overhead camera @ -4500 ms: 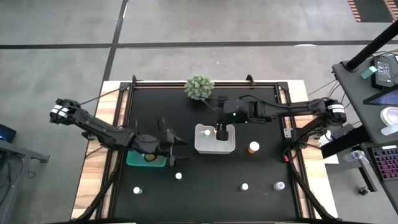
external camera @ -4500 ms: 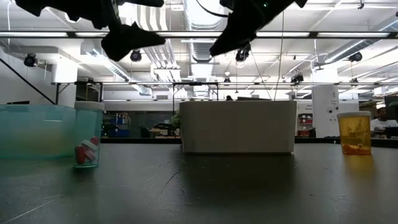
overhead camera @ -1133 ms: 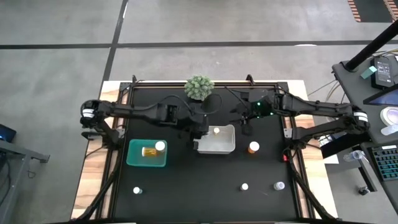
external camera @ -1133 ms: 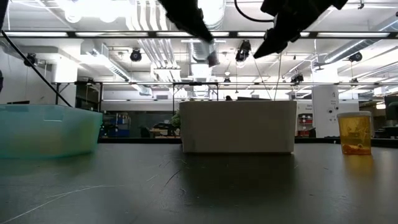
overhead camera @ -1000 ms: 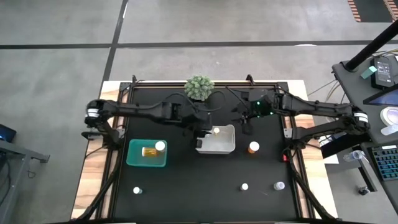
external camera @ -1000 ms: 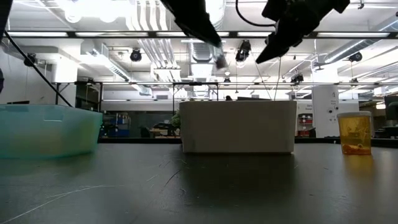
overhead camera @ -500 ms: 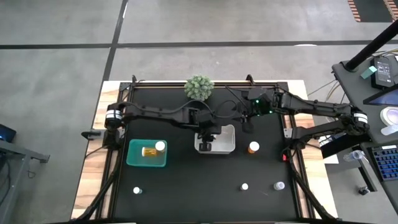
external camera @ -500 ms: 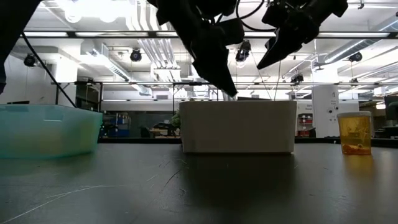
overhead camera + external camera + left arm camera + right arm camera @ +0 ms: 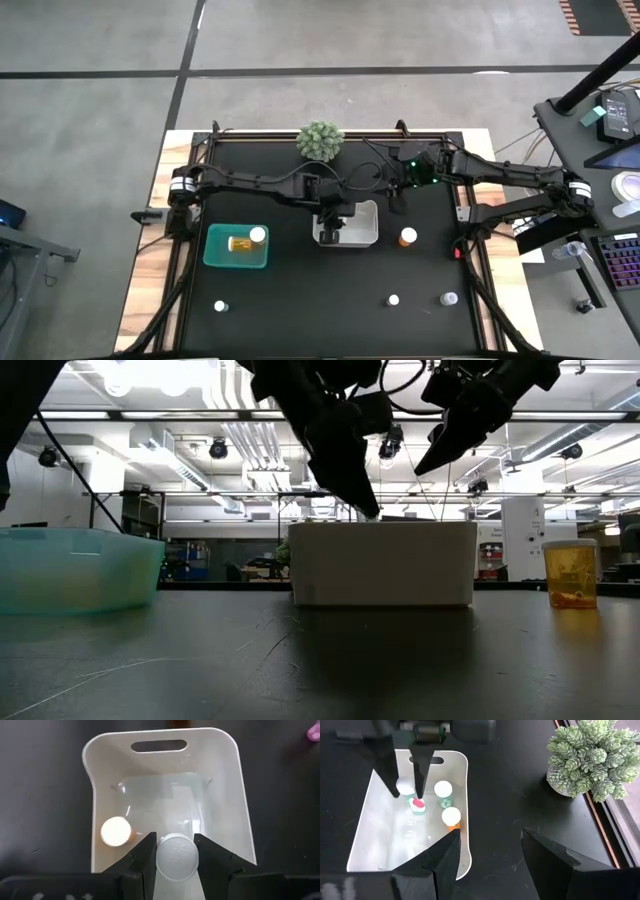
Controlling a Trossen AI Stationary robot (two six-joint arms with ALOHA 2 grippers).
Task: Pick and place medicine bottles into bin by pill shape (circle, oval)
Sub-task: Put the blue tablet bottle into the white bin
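Note:
My left gripper (image 9: 176,870) is shut on a clear medicine bottle with a white cap (image 9: 176,856), over the left end of the white bin (image 9: 370,238). In the low view its fingertips (image 9: 365,508) reach the bin's rim (image 9: 383,526). Inside the bin stand two white-capped bottles (image 9: 442,788) (image 9: 451,816), one of them amber. My right gripper (image 9: 490,865) hangs open and empty above the bin's far right corner. An amber bottle (image 9: 407,238) and three white-capped ones (image 9: 221,306) (image 9: 394,299) (image 9: 449,298) stand on the table. My left gripper pinches the bottle's white cap by its ribbed sides (image 9: 161,856) between the two fingers. The fingers slant down from the table's left. The bottle lies in line with them, cap toward the wrist and base (image 9: 418,806) down, lifted clear of the bin's floor.
A teal bin (image 9: 212,258) near the left holds an amber bottle (image 9: 238,243) and a white-capped one (image 9: 258,234). A green spiky plant (image 9: 320,141) stands at the far edge, close behind both grippers. The mat's near half has open room.
My left gripper has carried the bottle toward the table's right and near edges and down, from well above the white bin to its rim, tipping steeper. It has then hung still. The bottle stays pinched.

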